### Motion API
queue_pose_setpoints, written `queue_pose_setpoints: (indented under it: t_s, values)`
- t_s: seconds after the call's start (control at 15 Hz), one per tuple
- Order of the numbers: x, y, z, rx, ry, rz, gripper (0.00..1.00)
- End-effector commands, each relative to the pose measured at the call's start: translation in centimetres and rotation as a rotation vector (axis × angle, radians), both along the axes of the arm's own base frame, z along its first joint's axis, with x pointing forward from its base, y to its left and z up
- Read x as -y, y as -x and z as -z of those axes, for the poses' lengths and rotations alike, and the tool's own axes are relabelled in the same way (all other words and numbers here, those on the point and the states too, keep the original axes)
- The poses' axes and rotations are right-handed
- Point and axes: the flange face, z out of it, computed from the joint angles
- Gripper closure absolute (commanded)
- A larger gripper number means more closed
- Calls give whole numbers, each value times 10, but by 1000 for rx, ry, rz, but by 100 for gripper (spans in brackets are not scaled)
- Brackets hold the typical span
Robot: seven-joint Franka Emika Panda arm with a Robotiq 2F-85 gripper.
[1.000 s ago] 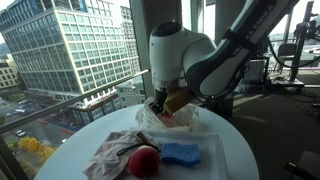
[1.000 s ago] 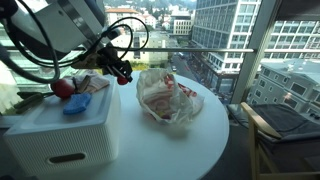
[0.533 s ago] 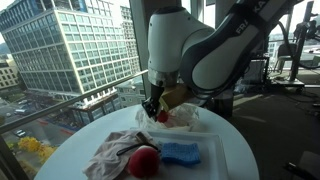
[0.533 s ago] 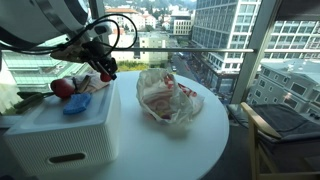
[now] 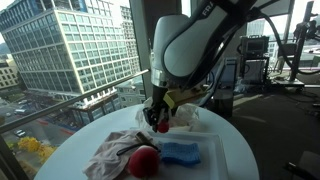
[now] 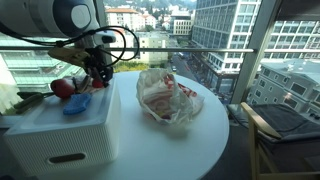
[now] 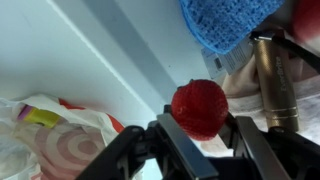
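Jaws clamped on a small red strawberry [image 7: 199, 106], which sits between the jaw tips, pinched at its sides. Probably light and softish, so it could slip or bruise. Grip gently across the widest middle. Blue sponge [image 7: 225, 20] lies just beyond the jaws.

In the wrist view the blue sponge [image 7: 232, 20] above the end effector [image 7: 198, 120] is cut by the top edge, a red thing [image 7: 308, 14] up right by the corner, and the bag [image 7: 50, 140] at lower left by the bottom edge. The fingers [image 7: 165, 135] pinch the sides of the strawberry [image 7: 200, 105]. In an exterior view the end effector [image 6: 98, 78] is too small and dark to read.
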Motion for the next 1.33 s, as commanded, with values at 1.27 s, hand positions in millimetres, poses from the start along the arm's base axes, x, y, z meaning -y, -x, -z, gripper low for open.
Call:
queue_pose_setpoints:
  t_s: [1.27]
  values:
    - [121, -87, 28, 14, -50, 219, 0]
